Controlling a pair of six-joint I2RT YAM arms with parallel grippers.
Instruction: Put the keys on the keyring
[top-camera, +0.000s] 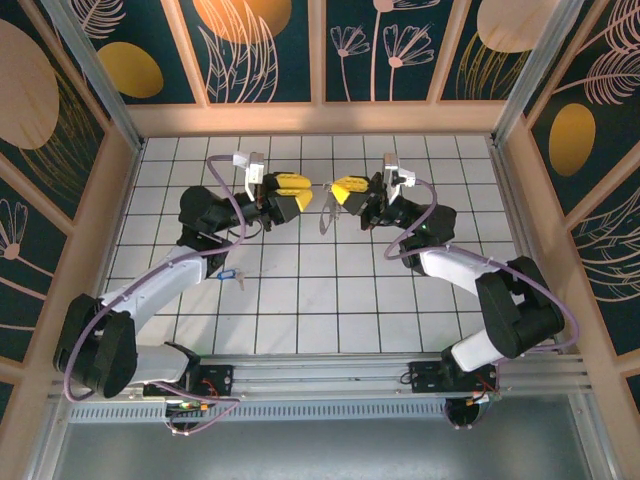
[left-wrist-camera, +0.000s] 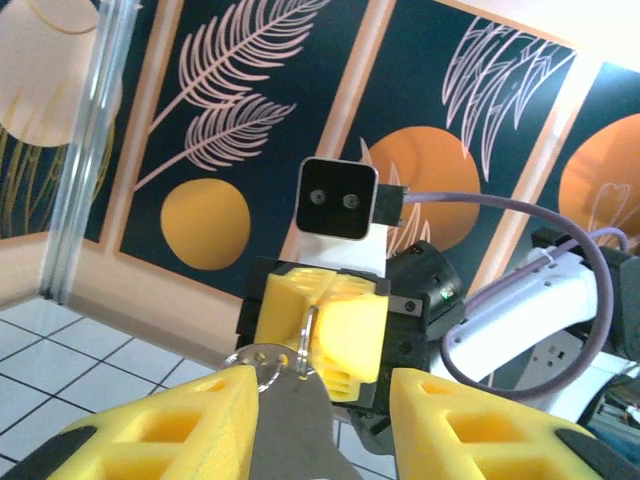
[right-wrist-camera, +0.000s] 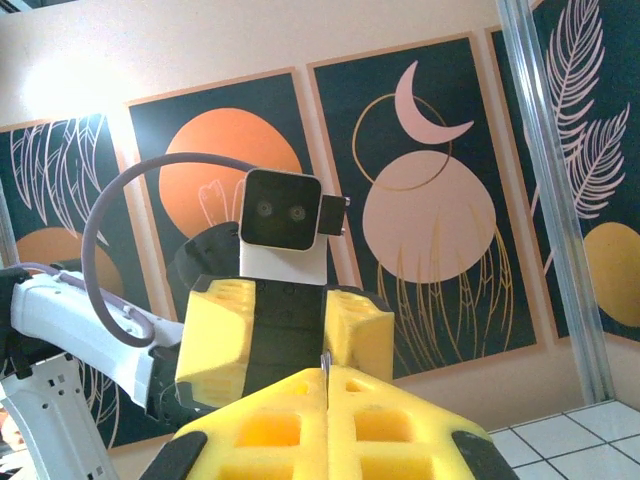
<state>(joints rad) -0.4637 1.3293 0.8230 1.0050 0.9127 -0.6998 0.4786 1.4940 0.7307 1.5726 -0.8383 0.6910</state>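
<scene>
Both grippers are raised and face each other above the middle of the tiled floor. My right gripper (top-camera: 347, 190) (left-wrist-camera: 320, 325) (right-wrist-camera: 325, 378) is shut on the keyring (left-wrist-camera: 309, 335), a thin metal ring seen edge-on; its rim pokes out between the fingertips (right-wrist-camera: 325, 361). A silver key (left-wrist-camera: 290, 420) (top-camera: 325, 214) hangs from the ring by a hole in its head. Its blade hangs just beyond the fingertips of my left gripper (top-camera: 297, 198) (left-wrist-camera: 322, 385) (right-wrist-camera: 285, 325), which hold nothing. A blue-headed key (top-camera: 232, 275) lies on the floor by the left forearm.
Patterned panels wall in the white tiled floor (top-camera: 330, 300) on three sides, with a metal post (top-camera: 100, 70) in each back corner. Purple cables (top-camera: 240, 215) loop off both wrists. The arm bases stand on the rail (top-camera: 320, 375) at the near edge.
</scene>
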